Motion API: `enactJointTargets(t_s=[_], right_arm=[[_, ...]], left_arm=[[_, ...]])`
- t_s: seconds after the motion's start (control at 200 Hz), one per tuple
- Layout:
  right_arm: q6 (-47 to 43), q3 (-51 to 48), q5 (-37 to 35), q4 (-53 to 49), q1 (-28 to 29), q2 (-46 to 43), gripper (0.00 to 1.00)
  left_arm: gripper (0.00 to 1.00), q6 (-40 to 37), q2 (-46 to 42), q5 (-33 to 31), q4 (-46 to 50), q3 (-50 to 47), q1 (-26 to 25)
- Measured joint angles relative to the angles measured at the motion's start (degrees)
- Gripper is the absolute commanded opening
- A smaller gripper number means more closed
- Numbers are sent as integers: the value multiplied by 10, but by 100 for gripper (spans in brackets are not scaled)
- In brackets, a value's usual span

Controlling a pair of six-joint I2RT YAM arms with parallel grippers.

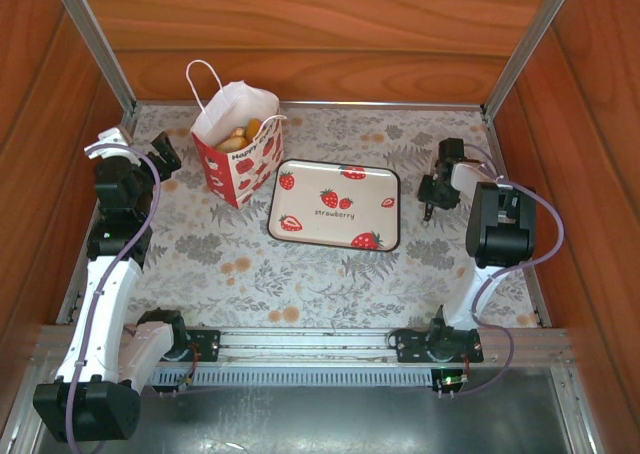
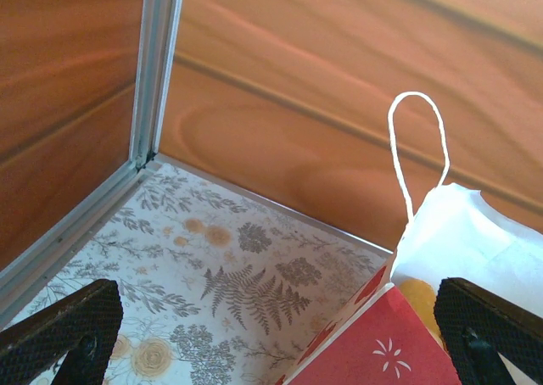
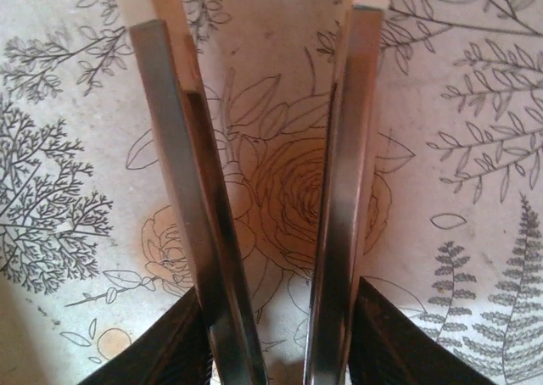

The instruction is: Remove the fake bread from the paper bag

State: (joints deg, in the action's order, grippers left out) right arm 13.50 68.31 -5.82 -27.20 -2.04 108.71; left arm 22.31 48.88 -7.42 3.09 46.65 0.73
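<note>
The paper bag (image 1: 236,152) stands upright at the back left, white above and red with strawberries below, its mouth open. Golden and orange fake bread (image 1: 241,134) shows inside it. My left gripper (image 1: 160,160) hangs open just left of the bag. In the left wrist view the bag (image 2: 475,232) sits by the right finger, a piece of bread (image 2: 418,297) peeks out, and the left gripper (image 2: 280,343) has nothing between its fingers. My right gripper (image 1: 432,196) is at the right, low over the cloth. In the right wrist view the right gripper (image 3: 280,334) presses on metal tongs (image 3: 339,190), whose arms stand apart and empty.
A flat white strawberry-print tray (image 1: 300,224) lies mid-table between the two arms. Wooden walls with metal corner posts (image 1: 100,49) close the back and sides. A floral cloth (image 1: 300,284) covers the table. The bag's cord handle (image 2: 417,139) stands up above its rim.
</note>
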Motion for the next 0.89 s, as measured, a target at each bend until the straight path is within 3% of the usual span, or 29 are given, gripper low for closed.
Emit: enactJointTargets(t_s=[0.085,0.175,0.27,0.495,0.61,0.895], right_arm=[[0,0,-2,2,2,0,44],[-2,0,-4,5,2,1,22],[-2,0,-6,9,2,2,15],[-2,-5,-5,7,2,-6,12],[6,-33,17,-7,3,-58,13],[76,-119,179,77,35,-265,23]], left_arm=[[100,0,0,0,0,0,0],[100,0,1,0,0,0,0],[100,0,2,0,0,0,0],[100,-4,2,0,0,0,0],[100,-6,2,0,4,0,0],[100,-6,-2,3,13,0,0]])
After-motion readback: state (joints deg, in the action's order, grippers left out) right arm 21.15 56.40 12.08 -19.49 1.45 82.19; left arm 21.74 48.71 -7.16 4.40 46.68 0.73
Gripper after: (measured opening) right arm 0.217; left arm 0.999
